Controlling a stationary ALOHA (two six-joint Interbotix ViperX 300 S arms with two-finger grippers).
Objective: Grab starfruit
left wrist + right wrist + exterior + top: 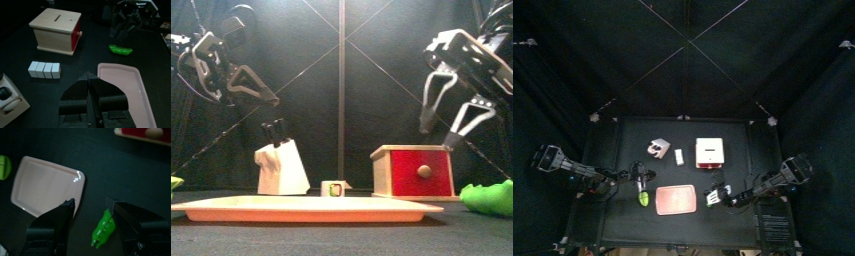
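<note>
Starfruit [643,199] not yet grabbed - approach step, on the table just beside the pink tray [675,201], left-arm side.
Left gripper [92,82] near it, jaws narrow, empty - needs widening and lowering over the fruit; right gripper [90,210] wide over the bright green piece [103,229].

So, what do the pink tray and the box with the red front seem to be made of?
The pink tray looks like smooth moulded plastic, with a slight sheen at its rounded rim. The box appears to be pale unpainted wood with a matte top; its red front seems painted, and its round knob looks like wood.
</note>
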